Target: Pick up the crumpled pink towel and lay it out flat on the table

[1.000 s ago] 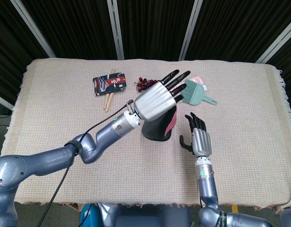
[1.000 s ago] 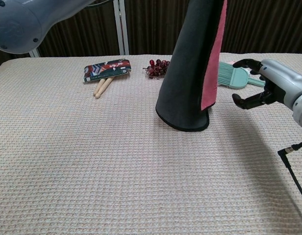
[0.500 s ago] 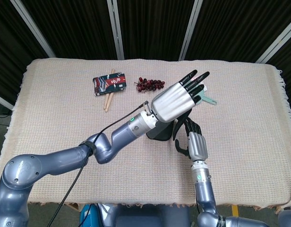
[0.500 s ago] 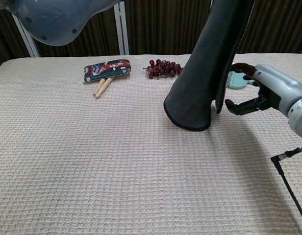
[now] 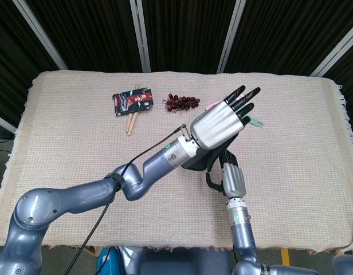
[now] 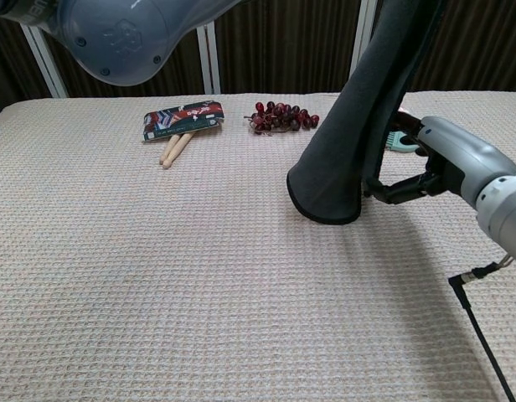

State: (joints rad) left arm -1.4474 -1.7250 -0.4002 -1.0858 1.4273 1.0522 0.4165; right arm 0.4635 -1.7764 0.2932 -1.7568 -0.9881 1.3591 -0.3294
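Left hand point(image 5: 218, 124) is holding the towel point(image 6: 350, 159) up so it hangs, dark side out, lower hem down near the table point(image 6: 157, 276) just right of the grapes point(image 6: 281, 117); whether it touches cannot be told. Right hand point(image 6: 446, 163) is reaching its fingertips to the hanging edge, likely to spread it; grasp cannot be told.

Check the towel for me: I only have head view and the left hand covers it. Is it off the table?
Observer: Chest view shows the towel hanging as a dark column from above the frame. Its lower hem is down near the table; I can't tell whether it touches.
Operator: Right hand on it?
Observer: The right hand is beside the towel, with its fingertips at the lower edge. No closed pinch is visible.
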